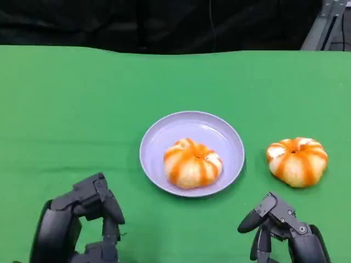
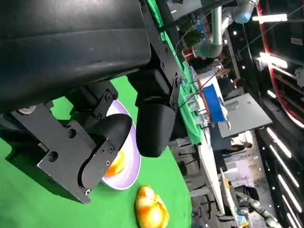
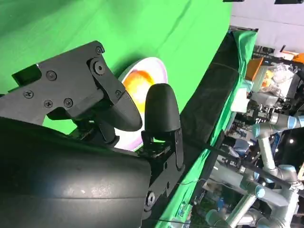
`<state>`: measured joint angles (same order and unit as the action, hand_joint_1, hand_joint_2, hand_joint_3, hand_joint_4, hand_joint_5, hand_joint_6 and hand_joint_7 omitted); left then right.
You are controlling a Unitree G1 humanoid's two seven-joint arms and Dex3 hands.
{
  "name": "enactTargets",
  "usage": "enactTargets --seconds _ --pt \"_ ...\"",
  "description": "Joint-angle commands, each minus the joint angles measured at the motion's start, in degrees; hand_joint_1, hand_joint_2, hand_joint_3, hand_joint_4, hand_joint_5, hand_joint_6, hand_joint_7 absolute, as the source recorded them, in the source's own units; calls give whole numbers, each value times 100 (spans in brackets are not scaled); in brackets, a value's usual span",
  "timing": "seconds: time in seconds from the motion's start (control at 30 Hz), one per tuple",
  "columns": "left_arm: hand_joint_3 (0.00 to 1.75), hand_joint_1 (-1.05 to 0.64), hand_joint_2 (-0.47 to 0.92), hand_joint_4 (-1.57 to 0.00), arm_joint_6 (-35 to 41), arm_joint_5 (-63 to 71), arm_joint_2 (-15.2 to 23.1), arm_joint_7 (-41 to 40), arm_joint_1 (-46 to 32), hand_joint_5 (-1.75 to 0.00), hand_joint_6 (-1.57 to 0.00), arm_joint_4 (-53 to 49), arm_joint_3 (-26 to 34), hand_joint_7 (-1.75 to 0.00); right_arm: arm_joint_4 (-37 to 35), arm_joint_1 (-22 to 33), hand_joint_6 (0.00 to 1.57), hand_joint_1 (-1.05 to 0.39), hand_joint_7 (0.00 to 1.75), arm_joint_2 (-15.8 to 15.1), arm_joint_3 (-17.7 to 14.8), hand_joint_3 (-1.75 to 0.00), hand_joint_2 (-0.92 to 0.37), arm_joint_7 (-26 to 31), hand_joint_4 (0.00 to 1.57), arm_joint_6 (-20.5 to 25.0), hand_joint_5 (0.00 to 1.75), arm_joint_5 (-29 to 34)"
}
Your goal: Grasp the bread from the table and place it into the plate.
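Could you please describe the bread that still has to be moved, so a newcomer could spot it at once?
Start at the lavender plate mid-table on the green cloth. To its right, in front of the right hand, sits an orange-striped bun. Unlike its twin in the plate, it lies on bare cloth.

left hand (image 1: pixel 82 219): above the table, empty, fingers apart | right hand (image 1: pixel 282 227): same

The green surface (image 1: pixel 71 109) carries a lilac plate (image 1: pixel 230 143) at its middle and, just right of it, a striped orange bread (image 1: pixel 297 160).
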<state>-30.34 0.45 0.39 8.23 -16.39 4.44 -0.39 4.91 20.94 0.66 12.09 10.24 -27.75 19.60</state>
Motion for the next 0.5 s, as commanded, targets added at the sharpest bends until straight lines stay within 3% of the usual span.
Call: enactTargets --seconds 0.03,0.5 --pt "168 -9 28 -95 -113 -9 54 -45 -10 -175 -79 -89 -8 -174 30 35 42 -16 175 -81 -30 -141 -70 -12 80 -56 175 -54" --pt "169 -12 26 -94 -342 66 51 -61 86 -175 -78 -347 -52 -174 12 69 42 -16 175 -92 -13 -143 -71 -27 78 -71 175 -80"
